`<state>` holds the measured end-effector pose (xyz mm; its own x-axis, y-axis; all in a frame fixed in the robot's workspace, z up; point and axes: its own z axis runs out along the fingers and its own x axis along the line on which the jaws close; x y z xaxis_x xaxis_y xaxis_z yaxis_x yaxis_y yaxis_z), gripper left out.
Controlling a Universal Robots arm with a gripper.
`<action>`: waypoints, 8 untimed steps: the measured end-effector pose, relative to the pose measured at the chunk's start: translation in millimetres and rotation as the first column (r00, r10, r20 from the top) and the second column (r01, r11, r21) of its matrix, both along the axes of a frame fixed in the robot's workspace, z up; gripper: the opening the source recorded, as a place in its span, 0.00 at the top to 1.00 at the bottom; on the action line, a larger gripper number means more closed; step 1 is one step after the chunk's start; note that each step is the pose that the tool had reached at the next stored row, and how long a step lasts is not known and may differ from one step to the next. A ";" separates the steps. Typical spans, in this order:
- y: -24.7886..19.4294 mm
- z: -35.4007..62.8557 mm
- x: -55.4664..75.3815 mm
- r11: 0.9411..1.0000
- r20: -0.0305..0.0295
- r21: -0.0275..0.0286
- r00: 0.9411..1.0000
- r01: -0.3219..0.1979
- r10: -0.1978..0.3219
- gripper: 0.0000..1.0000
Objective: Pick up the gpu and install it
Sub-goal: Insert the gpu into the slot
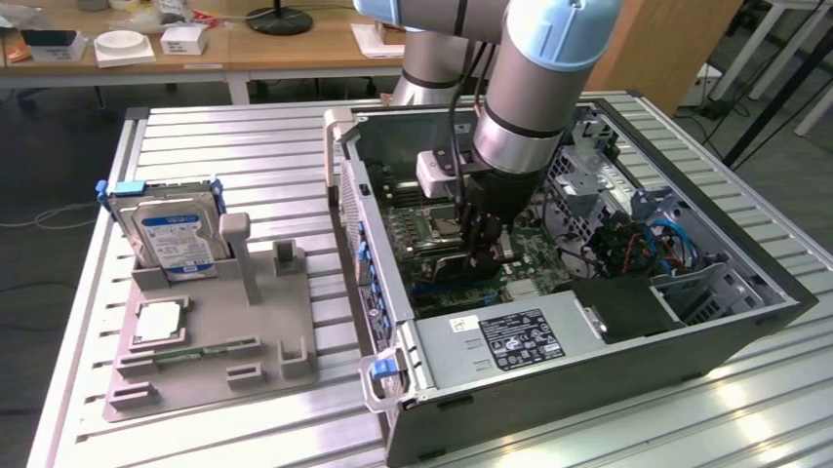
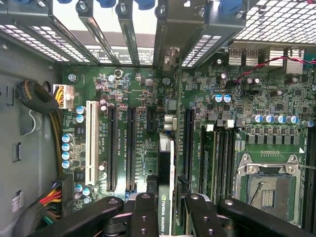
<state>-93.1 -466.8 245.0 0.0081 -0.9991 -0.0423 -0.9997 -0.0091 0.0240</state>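
Wrist view shows the gpu point(image 2: 167, 187) standing on its edge between the fingers of the gripper point(image 2: 167, 212), whose jaws are closed on the card (a firm hold keeps it vertical). It is seated in a long slot point(image 2: 188, 143) on the motherboard, inside the computer case point(image 1: 729, 336).

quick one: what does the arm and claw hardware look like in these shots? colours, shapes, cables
The arm is a thick tube of silver-grey metal with pale blue caps at the joints. A white boxy module sits at the wrist, and a thin black cable runs down alongside it. The claw is black, with jointed linkage fingers pinned by round silver bolts.
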 end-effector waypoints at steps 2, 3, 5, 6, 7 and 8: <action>0.0 0.0 0.0 1.000 0.000 0.000 1.000 0.000 0.000 0.74; 0.0 0.1 0.0 1.000 0.000 0.000 1.000 0.000 0.000 0.74; 0.0 0.0 -0.3 1.000 0.000 0.000 1.000 0.000 0.000 0.74; 0.0 -0.1 -0.6 1.000 0.000 0.000 1.000 0.000 0.000 0.74; 0.0 -0.1 -0.8 1.000 0.000 0.000 1.000 0.000 0.000 0.74; 0.0 -0.2 -0.9 1.000 0.000 0.000 1.000 -0.001 0.001 0.74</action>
